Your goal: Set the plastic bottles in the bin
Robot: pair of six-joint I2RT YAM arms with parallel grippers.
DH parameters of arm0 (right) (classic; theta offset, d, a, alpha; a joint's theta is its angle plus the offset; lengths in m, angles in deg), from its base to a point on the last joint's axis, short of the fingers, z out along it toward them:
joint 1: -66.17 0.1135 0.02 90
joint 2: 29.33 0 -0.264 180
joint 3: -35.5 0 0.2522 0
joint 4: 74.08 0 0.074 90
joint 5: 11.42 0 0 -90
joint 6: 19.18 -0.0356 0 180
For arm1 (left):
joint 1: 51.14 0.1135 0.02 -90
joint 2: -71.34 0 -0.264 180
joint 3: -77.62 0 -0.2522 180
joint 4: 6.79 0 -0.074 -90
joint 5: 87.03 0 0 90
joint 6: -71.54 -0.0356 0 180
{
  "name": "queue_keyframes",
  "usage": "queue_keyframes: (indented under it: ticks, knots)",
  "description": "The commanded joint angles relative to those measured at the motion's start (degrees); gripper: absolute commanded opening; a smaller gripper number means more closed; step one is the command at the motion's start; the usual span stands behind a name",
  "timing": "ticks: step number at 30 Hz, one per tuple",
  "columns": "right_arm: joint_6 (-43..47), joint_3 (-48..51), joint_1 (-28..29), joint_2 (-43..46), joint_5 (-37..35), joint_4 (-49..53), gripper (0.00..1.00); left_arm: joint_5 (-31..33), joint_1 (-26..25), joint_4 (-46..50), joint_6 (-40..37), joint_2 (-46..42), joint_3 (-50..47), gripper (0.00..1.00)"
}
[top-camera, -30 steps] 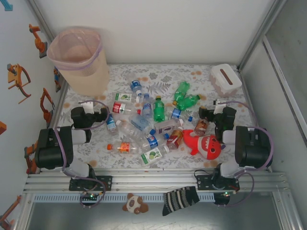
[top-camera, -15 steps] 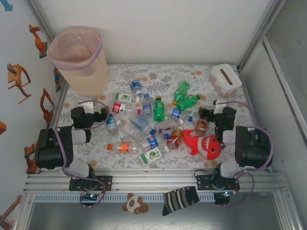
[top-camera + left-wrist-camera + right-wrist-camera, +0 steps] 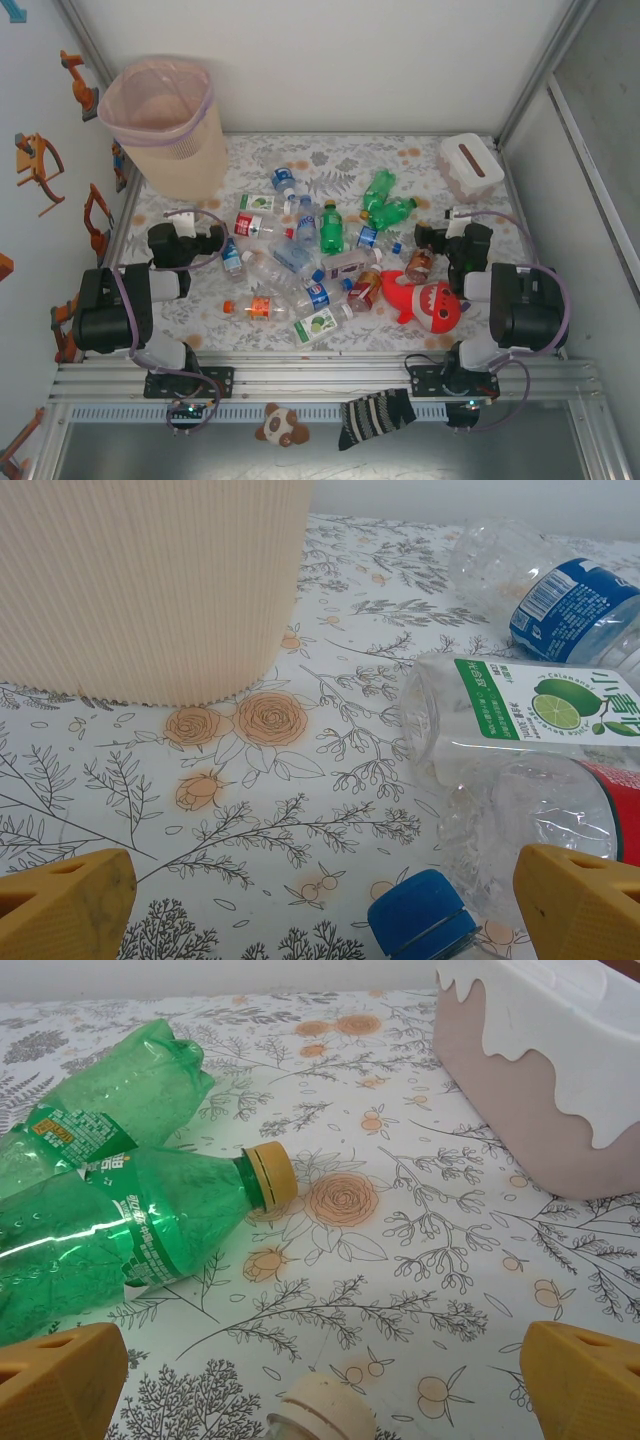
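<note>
Nothing is being seen to shift between the earlier overhead pictures and now: both arms are being held where they were, and the bottles (image 3: 305, 250) are lying in the same scatter across the middle of the worktop (image 3: 400, 160). No bottle is being carried, and none can be made out in the bin (image 3: 180, 160), which is standing at the far left corner.

Both hands are being kept released, jaws spread wide with nothing grasped. The left hand (image 3: 320, 910) is being pointed past the bin's ribbed wall, which is rising just ahead on its left. A lime bottle (image 3: 520, 705) is lying ahead on its right, long axis running across the view. A blue cap (image 3: 420, 925) is lying just inside the right-side finger; its body is cut off below, so its axis cannot be told.

The right hand (image 3: 320, 1385) is being held low over a cream cap (image 3: 320, 1410). A green bottle (image 3: 120, 1230) is lying ahead on its left, long axis across the view.

The left hand is being judged nearer the bin, so the bottles beside it are being favoured for a first grasp, taken across the body.
</note>
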Motion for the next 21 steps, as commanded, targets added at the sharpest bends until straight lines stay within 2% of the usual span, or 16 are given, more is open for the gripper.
queue_keyframes:
  ticks: [1,11,17,21]
  knots:
    - [-0.2,-1.4,-0.2,1.6,-1.3,2.0,0.99,-1.1,0.0,0.3,-1.0,-1.4,0.2,0.97]
    - [-1.0,-2.6,-0.1,7.7,-3.4,9.1,0.96,2.7,-0.4,-0.1,0.1,-3.3,-0.6,0.97]
    - [-2.9,-5.4,0.0,13.6,-6.9,19.4,0.93,7.7,-1.5,12.5,0.5,-9.2,3.1,0.97]
    - [-4.5,-9.2,0.4,17.1,-9.5,28.3,0.91,16.2,-4.6,21.6,1.2,-13.1,5.3,0.97]
